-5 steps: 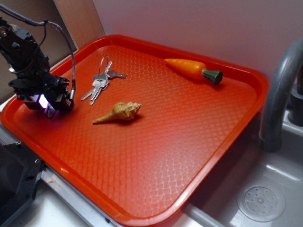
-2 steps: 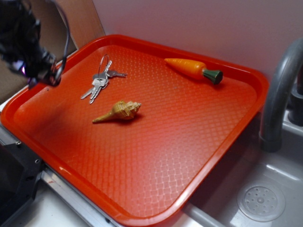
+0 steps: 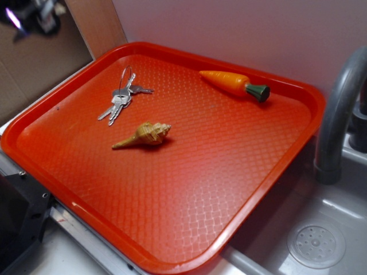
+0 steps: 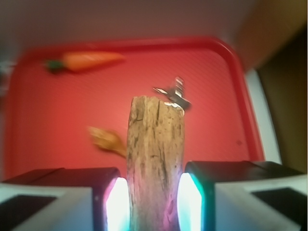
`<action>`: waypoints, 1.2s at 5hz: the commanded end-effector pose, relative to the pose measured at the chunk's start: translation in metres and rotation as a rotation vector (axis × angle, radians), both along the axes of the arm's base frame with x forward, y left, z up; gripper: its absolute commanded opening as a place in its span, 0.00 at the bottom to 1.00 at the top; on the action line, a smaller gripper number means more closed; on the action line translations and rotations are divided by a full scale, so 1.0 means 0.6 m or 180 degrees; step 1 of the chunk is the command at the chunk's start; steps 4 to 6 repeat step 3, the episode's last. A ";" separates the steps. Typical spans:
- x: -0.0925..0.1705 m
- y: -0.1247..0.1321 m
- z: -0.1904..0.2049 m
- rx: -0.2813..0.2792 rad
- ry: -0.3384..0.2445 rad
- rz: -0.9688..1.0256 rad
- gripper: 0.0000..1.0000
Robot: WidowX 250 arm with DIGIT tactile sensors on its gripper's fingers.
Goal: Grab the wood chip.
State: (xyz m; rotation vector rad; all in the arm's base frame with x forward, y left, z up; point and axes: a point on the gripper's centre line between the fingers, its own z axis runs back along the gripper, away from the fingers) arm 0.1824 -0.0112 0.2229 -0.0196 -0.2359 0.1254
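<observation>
Holding wood chip [image 4: 155,163] clamped in pincer [image 4: 154,202] high above tray [image 4: 211,96]; grab looks done, next just keep grip.

Rough cracked wood chip [image 4: 155,163], glossy textured plastic tray [image 3: 172,229], metal keys [image 3: 121,100]

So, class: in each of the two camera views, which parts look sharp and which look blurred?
Exterior view: the orange plastic tray and tan spiral seashell are sharp; the claw is a motion smear. Wrist view: the weathered grey-brown wood chip shows crisp grain, while the toy carrot is soft.
</observation>
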 end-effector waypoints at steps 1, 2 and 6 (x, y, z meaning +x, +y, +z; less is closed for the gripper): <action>0.010 0.045 0.018 -0.0323 0.0200 0.0211 0.00; 0.009 0.041 0.009 -0.0264 0.0216 0.0210 0.00; 0.007 0.036 0.005 -0.0268 0.0207 0.0194 0.00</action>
